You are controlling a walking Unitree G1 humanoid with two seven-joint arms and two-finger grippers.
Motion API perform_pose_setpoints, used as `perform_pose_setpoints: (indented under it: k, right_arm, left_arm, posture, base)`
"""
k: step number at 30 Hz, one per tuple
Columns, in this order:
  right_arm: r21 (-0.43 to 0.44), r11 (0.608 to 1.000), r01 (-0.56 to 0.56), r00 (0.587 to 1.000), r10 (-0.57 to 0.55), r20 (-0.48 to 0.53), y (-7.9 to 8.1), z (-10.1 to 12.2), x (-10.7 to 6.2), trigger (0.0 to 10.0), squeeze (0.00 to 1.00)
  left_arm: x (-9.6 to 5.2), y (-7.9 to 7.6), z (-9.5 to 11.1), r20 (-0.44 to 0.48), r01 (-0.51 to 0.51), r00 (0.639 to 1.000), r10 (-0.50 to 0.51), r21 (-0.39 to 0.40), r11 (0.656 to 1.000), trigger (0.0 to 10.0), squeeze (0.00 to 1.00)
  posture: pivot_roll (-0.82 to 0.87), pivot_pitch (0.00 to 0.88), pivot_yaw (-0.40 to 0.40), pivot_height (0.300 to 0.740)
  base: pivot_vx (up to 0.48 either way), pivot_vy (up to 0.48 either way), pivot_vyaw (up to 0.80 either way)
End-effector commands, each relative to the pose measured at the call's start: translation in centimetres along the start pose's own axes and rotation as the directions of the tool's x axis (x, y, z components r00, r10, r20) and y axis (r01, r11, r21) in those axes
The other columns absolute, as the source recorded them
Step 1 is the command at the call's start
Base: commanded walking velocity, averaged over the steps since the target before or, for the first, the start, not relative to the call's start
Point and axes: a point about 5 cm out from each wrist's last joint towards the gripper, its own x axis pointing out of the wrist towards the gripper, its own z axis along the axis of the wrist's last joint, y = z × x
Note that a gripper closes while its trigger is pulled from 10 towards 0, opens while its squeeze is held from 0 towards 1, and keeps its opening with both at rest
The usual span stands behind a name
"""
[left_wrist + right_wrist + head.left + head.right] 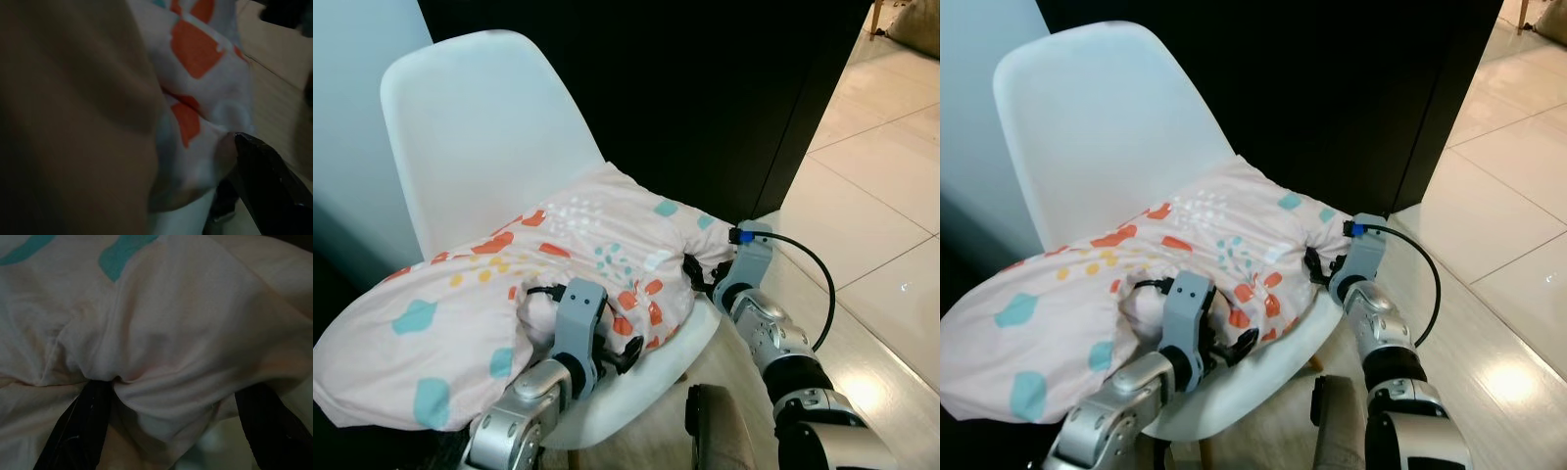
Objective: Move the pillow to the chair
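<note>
The left end effector [570, 315] is buried in the front edge of the pillow [509, 294], near its middle, with a black finger sticking out clear of the fabric; the left wrist view shows cloth pressed right against the lens and one finger [266, 181] beside a fold, so it is not closed on the pillow. The right end effector [705, 276] bites the pillow's right-hand corner, and its wrist view shows a gathered pleat of fabric pinched between the two fingers [85, 426], so it holds the pillow.

The pillow lies directly ahead of both end effectors, already resting on the seat of the white chair [480, 127]. Its long axis runs left to right across the seat, slightly angled, with the right end on the seat and the left end sagging out past the chair's left edge, unsupported. The left arm is the nearer one to that overhanging part. Any further move would likely turn on pushing the pillow rightward and back toward the chair's backrest before letting go.

The pillow is soft and limp, pale pink with orange, teal, yellow and white patches, creased where it is gripped. The tiled floor [881, 196] stretches away on the right.
</note>
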Motion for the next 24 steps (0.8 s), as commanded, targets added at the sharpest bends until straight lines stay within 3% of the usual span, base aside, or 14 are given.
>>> perform_pose_setpoints:
  k: [1, 5, 7, 15, 24]
  right_arm:
    - [0.007, 1.000, -0.022, 1.000, 0.022, 0.001, 0.7, 0.0, 0.2, 10.0, 1.00]
    - [0.007, 1.000, -0.026, 1.000, 0.026, 0.000, 0.8, -0.1, 0.3, 10.0, 1.00]
    - [0.006, 1.000, -0.030, 1.000, 0.030, -0.003, 0.9, -0.1, 0.3, 10.0, 1.00]
    - [0.015, 1.000, -0.010, 1.000, 0.010, 0.004, 0.5, 0.0, 0.2, 10.0, 1.00]
    - [0.015, 0.999, 0.047, 0.997, -0.048, 0.067, -0.4, 1.0, 0.1, 10.0, 1.00]
  left_arm:
    - [-0.7, -0.4, 0.0, -0.023, 0.081, 0.996, -0.081, 0.001, 0.997, 10.0, 0.00]
    - [-1.6, -0.7, 0.5, -0.023, 0.167, 0.986, -0.166, 0.042, 0.985, 10.0, 0.00]
    - [-3.2, -1.1, 0.7, -0.085, 0.290, 0.956, -0.281, 0.123, 0.949, 10.0, 0.00]
    - [-4.9, -0.8, 1.7, -0.116, 0.358, 0.932, -0.343, 0.159, 0.920, 10.0, 0.00]
    - [-6.3, -0.7, 3.4, -0.081, 0.410, 0.912, -0.402, 0.187, 0.893, 10.0, 0.00]
  posture:
    - [0.01, 0.122, 0.014, 0.525]
    - [0.01, 0.120, 0.013, 0.525]
    - [0.01, 0.119, 0.012, 0.525]
    - [0.01, 0.119, 0.012, 0.525]
    - [0.01, 0.125, 0.013, 0.525]
  base:
    - [0.000, 0.000, 0.00]
    - [0.000, 0.000, 0.00]
    - [0.000, 0.000, 0.00]
    - [0.000, 0.000, 0.00]
    - [0.000, 0.000, 0.00]
